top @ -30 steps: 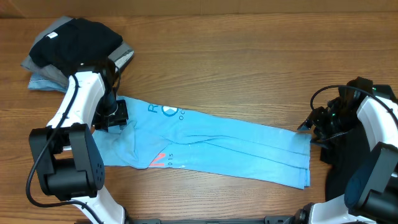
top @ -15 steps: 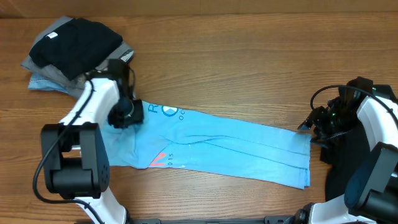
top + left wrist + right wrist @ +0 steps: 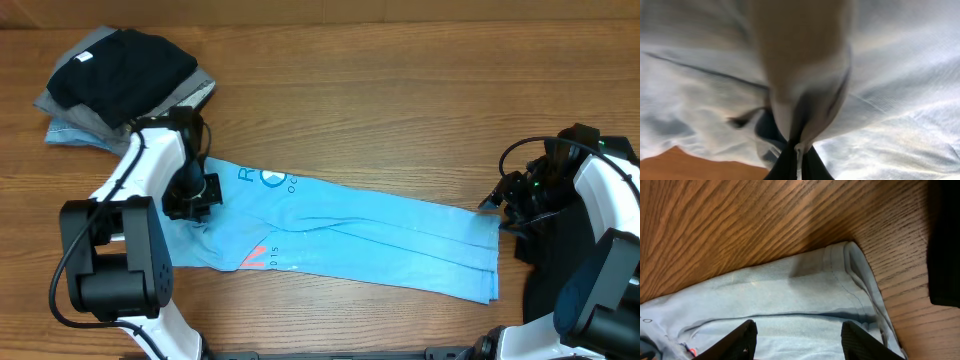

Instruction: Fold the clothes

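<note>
The light sky-blue T-shirt (image 3: 350,235) lies folded into a long strip across the table, with dark blue logos and orange-red lettering near its left end. My left gripper (image 3: 195,195) is at the shirt's left end, shut on a pinch of the blue fabric (image 3: 900,125); its jaws (image 3: 797,160) meet with cloth between them. My right gripper (image 3: 505,205) is open just above the shirt's right end; its two fingers (image 3: 797,340) hover over the hem (image 3: 850,265), holding nothing.
A pile of other clothes, black on top of grey and blue (image 3: 115,75), sits at the back left. A black object (image 3: 945,240) lies right of the shirt's right end. Bare wood table (image 3: 400,100) lies beyond the shirt.
My left gripper moved right along the shirt's left end, then back a little left and toward the front, shifting the fabric there. The right arm has not moved.
</note>
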